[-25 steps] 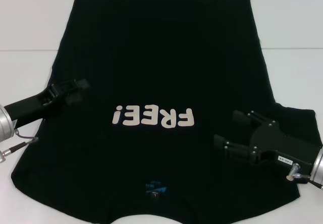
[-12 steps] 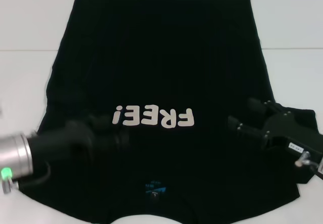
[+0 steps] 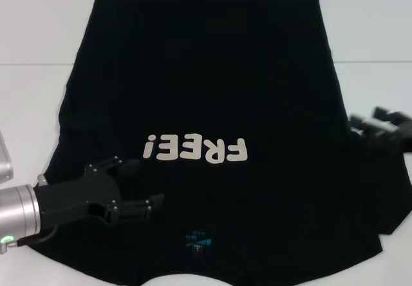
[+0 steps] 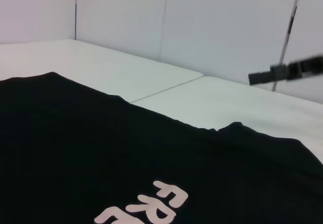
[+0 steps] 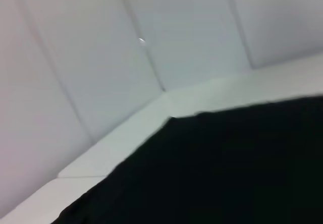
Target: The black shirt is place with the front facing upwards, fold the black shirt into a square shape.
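Note:
The black shirt lies spread flat on the white table, front up. Its cream "FREE!" lettering reads upside down to me, and the small blue neck label is at the near edge. My left gripper hovers open over the shirt's near left part, beside the lettering, holding nothing. At the right edge of the head view, my right gripper stands open over the right sleeve, also with nothing in it. The left wrist view shows the shirt with the right gripper far off.
White table surface surrounds the shirt on the left, right and far sides. A seam in the table runs across behind the sleeves. The right wrist view shows black fabric and pale wall panels.
My left gripper swung from the left sleeve area in over the shirt's near left part. My right gripper drew back from the shirt's right side to the picture's right edge.

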Robot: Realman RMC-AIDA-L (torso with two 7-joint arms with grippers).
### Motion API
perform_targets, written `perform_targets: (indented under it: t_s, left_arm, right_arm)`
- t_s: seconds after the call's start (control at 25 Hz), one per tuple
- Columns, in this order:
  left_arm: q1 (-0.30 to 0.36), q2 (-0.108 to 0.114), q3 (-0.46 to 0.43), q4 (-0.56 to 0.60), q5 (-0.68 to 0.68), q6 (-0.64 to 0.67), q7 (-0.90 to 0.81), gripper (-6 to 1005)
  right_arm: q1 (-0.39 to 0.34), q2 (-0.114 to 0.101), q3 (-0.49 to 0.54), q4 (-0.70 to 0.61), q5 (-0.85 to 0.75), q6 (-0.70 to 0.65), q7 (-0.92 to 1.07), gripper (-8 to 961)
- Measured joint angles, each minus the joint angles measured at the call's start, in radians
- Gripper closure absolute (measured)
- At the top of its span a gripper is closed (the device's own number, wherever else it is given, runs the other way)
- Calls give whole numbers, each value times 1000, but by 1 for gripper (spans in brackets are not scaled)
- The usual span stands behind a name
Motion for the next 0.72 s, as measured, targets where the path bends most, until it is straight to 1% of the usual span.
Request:
perform_targets:
  t_s: [0.08,0.16,0.24,0.36,0.4,0.48,0.6,0.64,0.68,0.72]
  left_arm:
    - [0,1,0,4,-1,6,-4,55]
    - [0,1,0,5,-1,8,-5,56]
    - [1,1,0,5,-3,8,-6,57]
    - [4,1,-3,6,-7,9,-8,58]
    - [5,1,-2,6,-7,10,-8,58]
    - [5,2,-3,6,-8,11,-7,59]
    - [4,2,-4,6,-9,11,-4,61]
    - [4,2,-4,6,-9,11,-3,61]
    - [3,3,-4,6,-9,12,-3,61]
    - [3,2,-4,6,-9,12,-2,61]
  right_arm:
    - [-2,-19,0,-124,-89,-16,249,11]
    - [13,-48,0,-223,-199,-42,488,12]
    - [39,-82,5,-284,-321,-85,728,12]
    - [80,-125,17,-319,-485,-151,986,12]
    - [93,-132,21,-326,-535,-168,1041,12]
    - [112,-138,34,-341,-616,-194,1106,12]
    - [140,-137,47,-340,-712,-213,1130,12]
    - [155,-135,44,-318,-763,-217,1134,12]
    - [155,-135,44,-318,-763,-217,1134,12]
    - [169,-134,41,-277,-790,-211,1130,12]
